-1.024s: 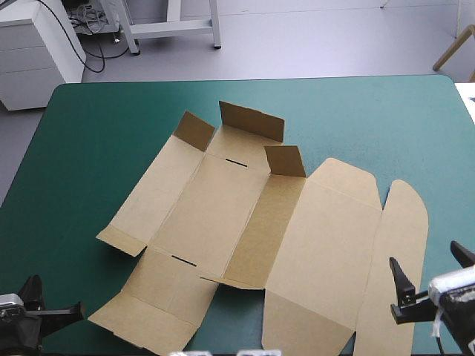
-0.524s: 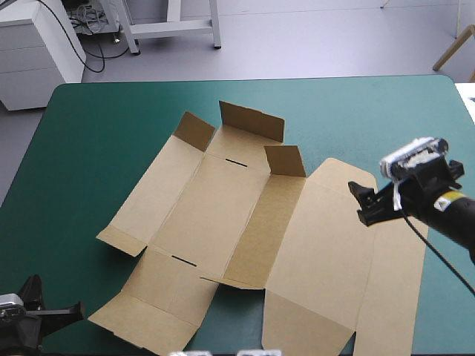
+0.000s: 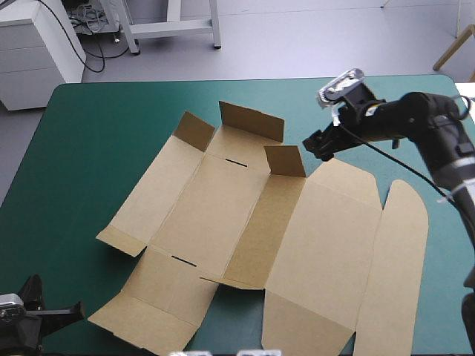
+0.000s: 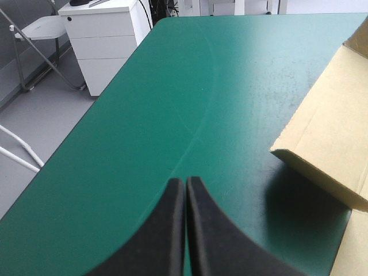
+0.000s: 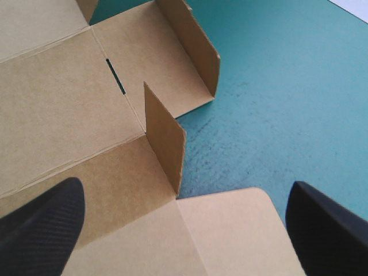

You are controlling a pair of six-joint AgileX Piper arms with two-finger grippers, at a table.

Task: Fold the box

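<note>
A: Right gripper, fingers?

B: Spread wide, one black finger at each side of my wrist view, nothing pinched. I've got it hovering over the far edge of the box's right half. As far as I can tell it isn't touching the board.

A: What's straight ahead of it?

B: The small corner flap, standing upright. I see it nearly edge-on from its right end, so one finger lines up with each face. Past it, further left and far, the far wall is raised too. The rounded lid panel lies flat below the gripper.

A: Left gripper?

B: Pressed together into one point, holding nothing, at the near left corner of the teal-green cover. The box's near left corner sits ahead of it and to its right, not touching.

A: Box layout, quick.

B: Cut sheet lying mid-table, long axis roughly left to right with a slight slant, lid end on the right. Three short pieces stand up at the far side, and the left panel and near-side flaps are tilted up off the table.

A: So which arm goes?

B: Right, I'd say. It's near the corner flap and lined up along it, while the left is well apart from it. My guess is the move turns on that alignment: the flap lies leftward from the fingers, its plane running left to right.
</note>
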